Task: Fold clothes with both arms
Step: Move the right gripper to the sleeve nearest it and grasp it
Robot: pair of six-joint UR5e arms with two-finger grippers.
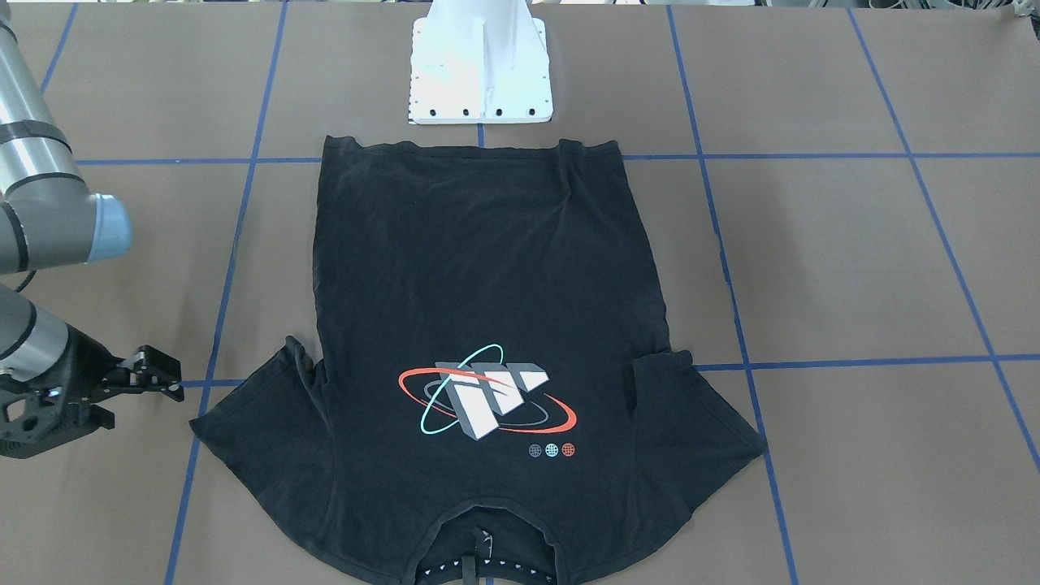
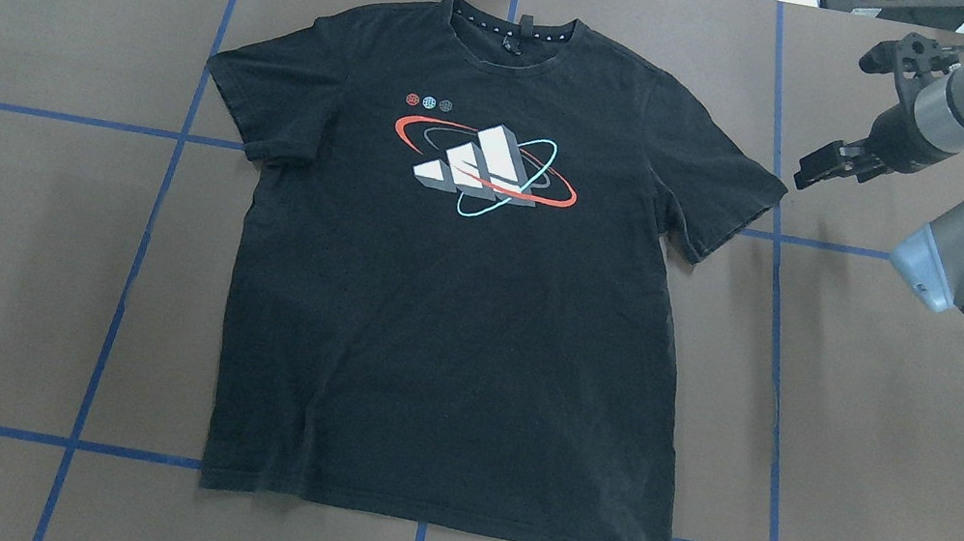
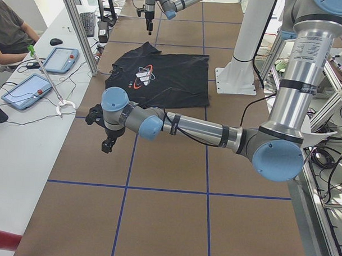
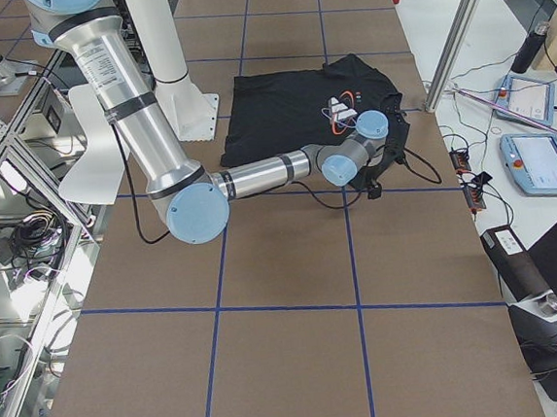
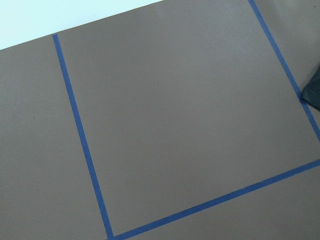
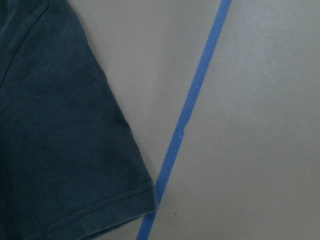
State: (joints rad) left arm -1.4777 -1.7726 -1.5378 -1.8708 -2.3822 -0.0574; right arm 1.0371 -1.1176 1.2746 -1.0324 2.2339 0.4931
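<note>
The black T-shirt [image 2: 453, 325] lies flat in the middle of the surface [image 2: 901, 458], picture side up. Its bottom hem is near the robot's white base [image 1: 481, 73] and its collar [image 2: 508, 25] points to the far edge. The right gripper [image 2: 823, 166] hangs just beside the sleeve [image 2: 720, 193] on the robot's right and does not touch it. Its two fingers are wide apart with nothing between them. I think a few things could go wrong. The sleeve edge is thin and flat, so the gripper may slide over it, or pinch only the top layer. It could also dig into the brown cover of the surface. The left gripper [image 3: 107, 141] is well away from the shirt, over bare surface near the left end. If the right side lifts alone, I think the shirt will drag and twist, and the fold will come out crooked. I see the left gripper only in the side view, so I cannot tell if it is open or closed. Neither wrist view shows any fingers. The left wrist view catches only a tiny dark corner of the shirt. The front view cuts off the collar, and the right gripper sits a little above the surface.
</note>
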